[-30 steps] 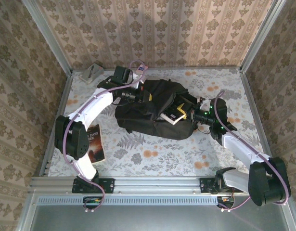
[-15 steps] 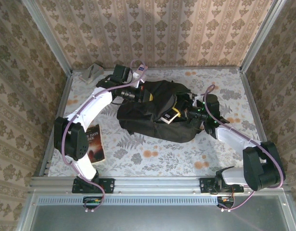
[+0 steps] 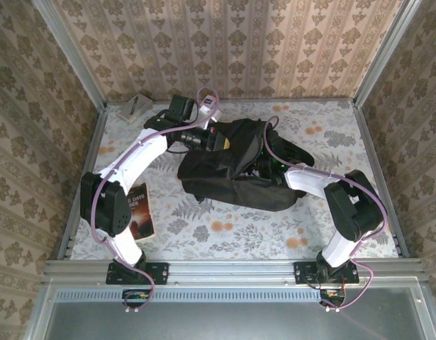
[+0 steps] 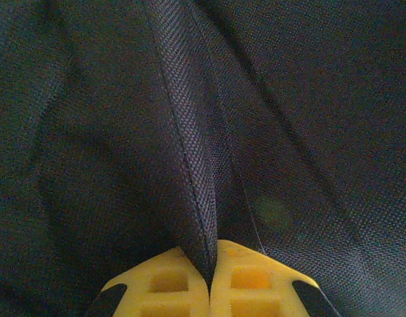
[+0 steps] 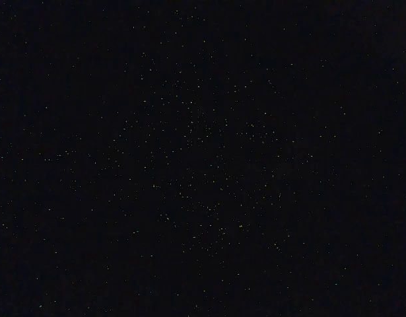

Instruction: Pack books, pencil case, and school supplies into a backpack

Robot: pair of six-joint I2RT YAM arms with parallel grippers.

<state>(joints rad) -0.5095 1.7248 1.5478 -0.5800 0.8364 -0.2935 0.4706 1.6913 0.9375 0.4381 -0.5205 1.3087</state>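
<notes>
A fold of the backpack (image 3: 235, 170) is being pinched by the closed left gripper (image 4: 210, 277); the right gripper, deep inside, cannot be read. Fabric risks being snagged on withdrawal. A book (image 3: 138, 211) is lying left of it.

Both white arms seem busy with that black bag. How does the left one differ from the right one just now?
The left arm curves in from the left to the far edge of the backpack; the right arm comes in from the right. The left arm's jaws are pinched shut on a fold of fabric; the right arm's tip is pushed into the backpack's opening. Both are white with black joints.
</notes>
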